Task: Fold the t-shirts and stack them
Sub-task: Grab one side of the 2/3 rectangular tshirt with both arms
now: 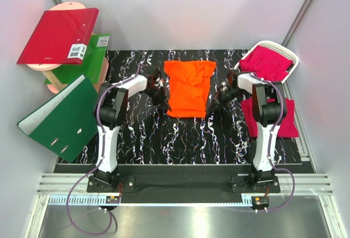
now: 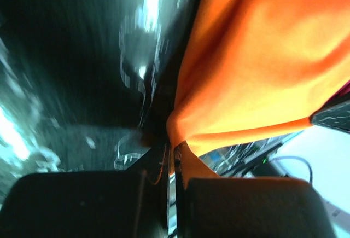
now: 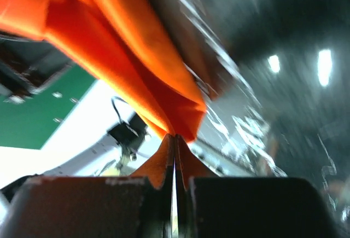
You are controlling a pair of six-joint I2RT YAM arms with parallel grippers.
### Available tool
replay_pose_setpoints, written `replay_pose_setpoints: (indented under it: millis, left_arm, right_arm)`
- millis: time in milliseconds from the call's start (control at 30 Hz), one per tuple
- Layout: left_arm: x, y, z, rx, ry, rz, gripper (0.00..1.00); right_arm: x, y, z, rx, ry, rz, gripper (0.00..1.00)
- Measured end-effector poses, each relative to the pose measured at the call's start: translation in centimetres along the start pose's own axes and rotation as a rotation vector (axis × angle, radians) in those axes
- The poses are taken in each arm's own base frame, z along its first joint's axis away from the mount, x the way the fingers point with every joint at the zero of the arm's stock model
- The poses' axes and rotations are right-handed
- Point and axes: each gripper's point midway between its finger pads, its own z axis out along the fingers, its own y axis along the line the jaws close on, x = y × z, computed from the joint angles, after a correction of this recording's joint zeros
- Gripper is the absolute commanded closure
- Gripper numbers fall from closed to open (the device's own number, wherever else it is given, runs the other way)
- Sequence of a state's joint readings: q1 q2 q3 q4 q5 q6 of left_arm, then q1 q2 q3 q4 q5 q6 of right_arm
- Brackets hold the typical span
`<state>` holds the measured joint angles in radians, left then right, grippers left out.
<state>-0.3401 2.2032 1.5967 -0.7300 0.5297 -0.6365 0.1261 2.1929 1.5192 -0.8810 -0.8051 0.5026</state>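
Bright orange cloth t-shirt [image 1: 188, 87]: I see it lying at the centre of the black marbled bench [image 1: 164, 139].
Left pincer [image 2: 174, 149]: clamped on its nine o'clock edge.
Right pincer [image 3: 175, 139]: clamped on its three o'clock edge.

On the cover of the red ring binder [image 1: 54, 33], at the top left of the overhead view: a white sticker [image 1: 77, 51]. Shows black barcode bars; any digits on it too small to read.

Along the metal rail [image 1: 54, 186] at the near edge of the desk [image 1: 180, 139]: a pale strip [image 1: 164, 200]. Bears fine black tick marks like a ruler scale; any numbers beside them too small to make out.

Nothing legible in either wrist view, both blurred. No word, brand name or number readable in the overhead view either.
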Motion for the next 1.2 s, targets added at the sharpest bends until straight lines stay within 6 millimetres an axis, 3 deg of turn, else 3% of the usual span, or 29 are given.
replay_pose_setpoints:
  millis: [67, 100, 133, 200, 233, 333, 500, 567, 633, 700, 933, 1200]
  left_arm:
    - [1.6, 0.4, 0.0, -0.003, 0.029, 0.002, 1.0]
    - [2.5, 0.6, 0.1, -0.003, 0.043, 0.006, 1.0]
    - [3.3, 0.7, 0.1, -0.005, 0.053, 0.008, 1.0]
    - [5.1, 1.1, 0.1, -0.015, 0.077, 0.018, 1.0]
    - [5.9, 1.4, 0.0, -0.023, 0.088, 0.023, 1.0]
    - [7.0, 1.9, -0.1, -0.034, 0.102, 0.03, 1.0]
    - [7.1, 1.9, -0.1, -0.031, 0.105, 0.033, 1.0]
    - [7.2, 1.9, -0.1, -0.031, 0.106, 0.037, 0.76]
    - [7.1, 1.8, -0.1, -0.029, 0.105, 0.039, 0.4]
    - [7.3, 1.3, -0.2, -0.005, 0.119, 0.036, 0.31]
    - [7.0, 0.2, -0.6, 0.023, 0.112, 0.054, 0.28]
    - [7.0, 0.3, -0.6, 0.019, 0.114, 0.057, 0.37]
  right_arm:
    - [1.9, -1.4, 0.2, 0.029, 0.041, 0.026, 1.0]
    - [2.8, -2.1, 0.3, 0.039, 0.058, 0.02, 0.95]
    - [3.2, -2.4, 0.2, 0.042, 0.061, 0.017, 0.7]
    - [4.4, -3.0, 0.0, 0.058, 0.078, 0.026, 0.44]
    - [4.7, -3.4, 0.0, 0.069, 0.079, 0.017, 0.26]
    - [5.1, -3.8, -0.7, 0.106, 0.059, 0.003, 0.12]
    - [5.2, -2.3, -2.3, 0.097, -0.004, -0.061, 0.12]
    - [5.2, -1.8, -2.6, 0.079, -0.008, -0.071, 0.13]
    - [5.7, -1.9, -2.4, 0.064, 0.012, -0.063, 0.14]
    - [6.3, -2.4, -2.0, 0.062, 0.038, -0.049, 0.14]
    - [9.0, -5.6, 0.5, 0.12, 0.113, -0.004, 0.18]
    - [8.4, -4.8, 2.4, 0.085, 0.051, -0.068, 0.25]
